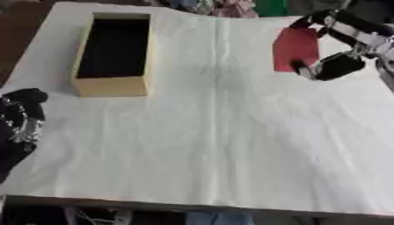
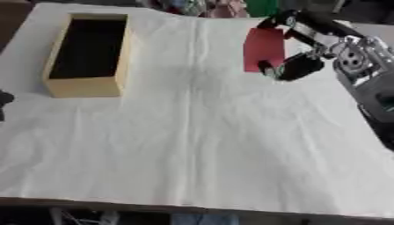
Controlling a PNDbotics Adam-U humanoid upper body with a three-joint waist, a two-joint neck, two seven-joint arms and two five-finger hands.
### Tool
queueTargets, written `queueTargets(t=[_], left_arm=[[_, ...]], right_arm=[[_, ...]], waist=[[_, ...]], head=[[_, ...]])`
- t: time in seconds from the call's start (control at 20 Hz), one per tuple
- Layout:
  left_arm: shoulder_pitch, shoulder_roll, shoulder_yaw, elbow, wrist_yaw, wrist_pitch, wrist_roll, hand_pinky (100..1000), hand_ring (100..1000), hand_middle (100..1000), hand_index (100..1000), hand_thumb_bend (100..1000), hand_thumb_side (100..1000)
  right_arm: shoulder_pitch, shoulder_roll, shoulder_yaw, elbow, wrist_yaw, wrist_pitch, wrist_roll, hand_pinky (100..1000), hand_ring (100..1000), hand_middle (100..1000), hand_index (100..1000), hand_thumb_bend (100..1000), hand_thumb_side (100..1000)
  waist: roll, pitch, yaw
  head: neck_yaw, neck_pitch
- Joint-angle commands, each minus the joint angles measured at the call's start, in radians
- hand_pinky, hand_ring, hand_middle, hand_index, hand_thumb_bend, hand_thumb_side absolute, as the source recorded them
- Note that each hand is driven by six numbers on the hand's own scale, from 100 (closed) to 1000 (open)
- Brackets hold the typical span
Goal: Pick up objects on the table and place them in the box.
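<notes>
Fingers of the right robot hand [image 1: 331, 61] are curling round a thick red block [image 1: 295, 48] near the surface's [image 1: 231, 145] far right corner. The left robot hand [image 1: 21, 121] is resting at the left edge. The yellow box [image 1: 111, 85] is sitting empty by the far left corner.

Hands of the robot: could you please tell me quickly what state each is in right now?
Left hand: at the table's left edge, holding nothing; fingers cannot be told.
Right hand: closed on the red block, far right.
</notes>
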Motion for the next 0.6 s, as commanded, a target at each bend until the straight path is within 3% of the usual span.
queueTargets(t=[0.05, 0.6], left_arm=[[-0.007, 0.024, -0.008, -0.012, 0.000, -0.002, -0.009, 1000, 826, 685, 765, 100, 240], [-0.021, 0.027, -0.023, -0.012, 0.007, -0.002, -0.024, 1000, 827, 684, 764, 100, 238]], right_arm=[[-0.068, 0.005, 0.008, 0.006, 0.037, -0.011, 0.023, 805, 1000, 738, 649, 239, 100], [-0.302, 0.186, 0.078, 0.152, 0.138, -0.074, 0.087, 807, 1000, 743, 652, 241, 100]], waist=[[0.001, -0.017, 0.005], [-0.005, -0.016, 0.043]], head=[[-0.006, 0.006], [-0.027, 0.006]])
